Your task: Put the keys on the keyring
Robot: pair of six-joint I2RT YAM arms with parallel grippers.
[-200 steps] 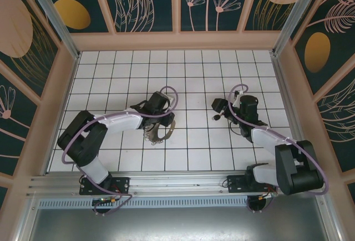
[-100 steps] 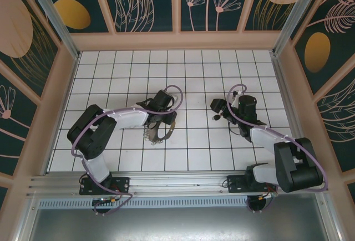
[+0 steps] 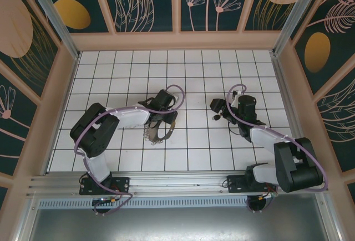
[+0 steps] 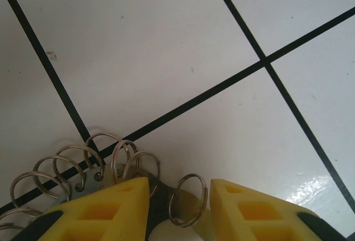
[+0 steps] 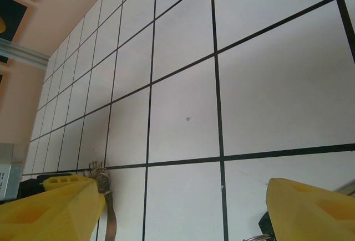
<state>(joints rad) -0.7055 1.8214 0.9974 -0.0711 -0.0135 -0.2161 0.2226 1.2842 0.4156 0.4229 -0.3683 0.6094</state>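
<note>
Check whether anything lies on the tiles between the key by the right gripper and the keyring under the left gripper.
Nothing visible does. In the top view the white tiles between the key and the keyring are bare. The left gripper sits at the keyring itself, not in that gap.

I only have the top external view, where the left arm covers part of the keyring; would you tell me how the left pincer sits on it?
Observer: The left wrist view shows the left pincer with fingers apart, straddling the flat band of the keyring, with one small split ring in the gap.
Operator: Thanks. Is the other one shut?
Observer: No, the right wrist view shows the right pincer with fingers wide apart above bare tile.
Operator: Anything near its fingers?
Observer: A dark shape, probably the head of the key, peeks in at the bottom edge beside one finger; I cannot tell if they touch.
</note>
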